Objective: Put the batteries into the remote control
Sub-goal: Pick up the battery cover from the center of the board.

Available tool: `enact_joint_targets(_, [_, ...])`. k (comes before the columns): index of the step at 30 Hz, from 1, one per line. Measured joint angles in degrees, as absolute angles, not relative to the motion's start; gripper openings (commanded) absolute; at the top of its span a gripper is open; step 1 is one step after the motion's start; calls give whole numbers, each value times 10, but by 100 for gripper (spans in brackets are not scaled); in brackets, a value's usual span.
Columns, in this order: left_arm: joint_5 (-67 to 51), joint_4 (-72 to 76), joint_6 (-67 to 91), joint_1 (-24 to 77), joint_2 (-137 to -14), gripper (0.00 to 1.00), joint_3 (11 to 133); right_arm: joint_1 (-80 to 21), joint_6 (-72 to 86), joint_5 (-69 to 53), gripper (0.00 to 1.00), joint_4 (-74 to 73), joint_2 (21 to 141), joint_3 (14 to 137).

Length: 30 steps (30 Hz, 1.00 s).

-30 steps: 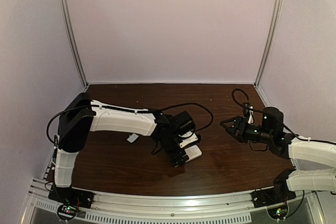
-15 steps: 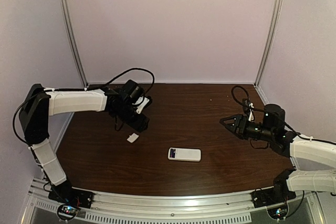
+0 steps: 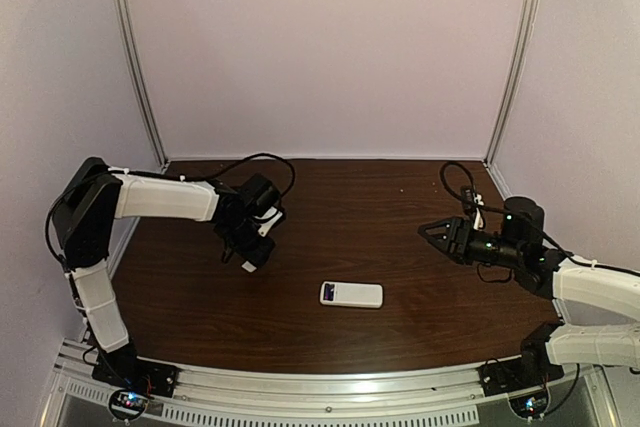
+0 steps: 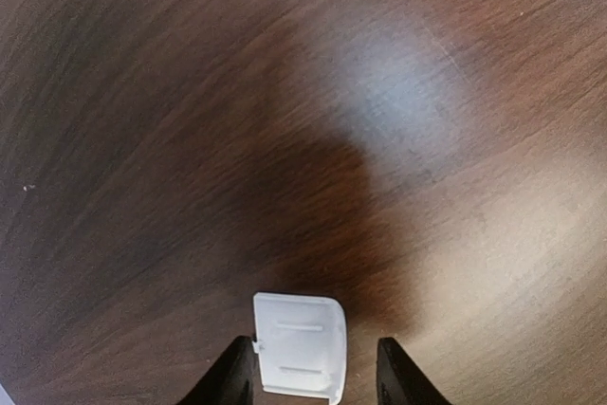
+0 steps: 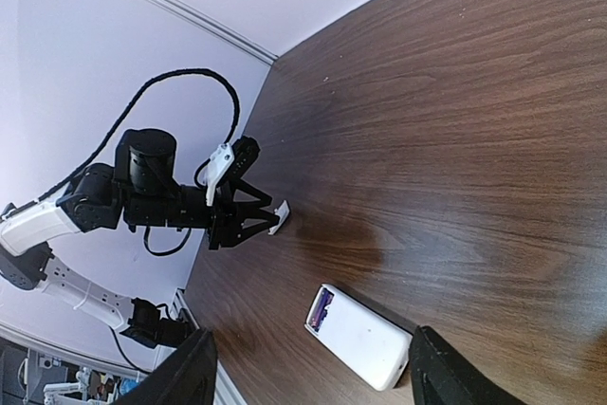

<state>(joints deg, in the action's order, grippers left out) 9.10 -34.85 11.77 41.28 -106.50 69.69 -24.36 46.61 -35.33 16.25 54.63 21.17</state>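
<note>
The white cover (image 4: 299, 343), left of and beyond the remote control (image 3: 351, 294), is straddled but not yet clamped by the open left gripper (image 4: 311, 369).

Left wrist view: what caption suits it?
Left gripper straddling a small white plastic cover over the dark wooden table.

**Robot Test Booth in a Lab**

A white-and-black left arm (image 3: 165, 197) and right arm (image 3: 590, 287) are mounted on a slotted metal rail (image 3: 330, 387) along a dark wooden tabletop (image 3: 380, 197). Beyond the left tool (image 3: 252, 263) and right tool (image 3: 428, 232), plain pale walls (image 3: 330, 47) on metal posts (image 3: 138, 57) box it in. Loose cables (image 3: 262, 156) trail from the arms.
</note>
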Motion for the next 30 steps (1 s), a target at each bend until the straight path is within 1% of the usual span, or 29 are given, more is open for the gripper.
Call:
enact_joint_targets(10, [91, -352, 117, 412, -1074, 30, 690, -244, 466, -360, 70, 164, 548, 212])
enact_joint_targets(14, [84, -357, 117, 411, -1083, 27, 685, -244, 465, -362, 69, 165, 557, 212])
enact_joint_targets(18, [72, -357, 117, 409, -1086, 20, 685, -244, 464, -367, 69, 165, 562, 215])
enact_joint_targets(25, [55, -357, 115, 408, -1087, 1, 686, -244, 462, -375, 66, 166, 563, 223])
enact_joint_targets(30, [20, -363, 111, 405, -1086, 0, 694, -244, 453, -384, 65, 165, 563, 227])
